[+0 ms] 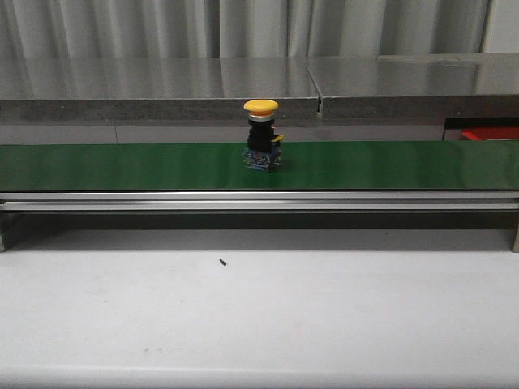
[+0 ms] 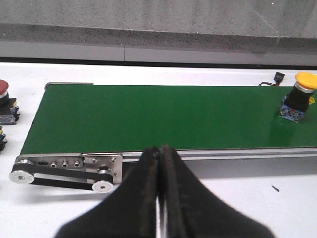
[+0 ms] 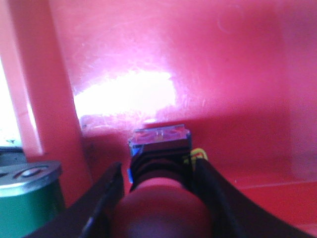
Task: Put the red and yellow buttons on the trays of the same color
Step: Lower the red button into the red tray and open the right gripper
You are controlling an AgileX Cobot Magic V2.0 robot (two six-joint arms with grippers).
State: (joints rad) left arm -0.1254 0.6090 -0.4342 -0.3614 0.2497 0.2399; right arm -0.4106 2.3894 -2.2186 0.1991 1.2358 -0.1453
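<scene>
Right gripper: we clasp a red button over the red tray.
Left gripper: we see fingers pressed together, empty.
Yellow button: upright on the green belt.

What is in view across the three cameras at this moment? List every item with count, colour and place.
Yellow button: one, yellow cap on a black body, upright on the conveyor belt, mid-span in the front view.
Red button: one, red cap, black body, between the right gripper's fingers over the red tray.
Second red button: one, partly cut off, on the white table beyond the belt's end.
Conveyor belt: one, green, silver frame.
Red tray: one, fills the right wrist view.
Small connector: one, black, behind the belt.
White table: one.
Left gripper: black, shut, empty.
Right gripper: black, holding the red button.
</scene>
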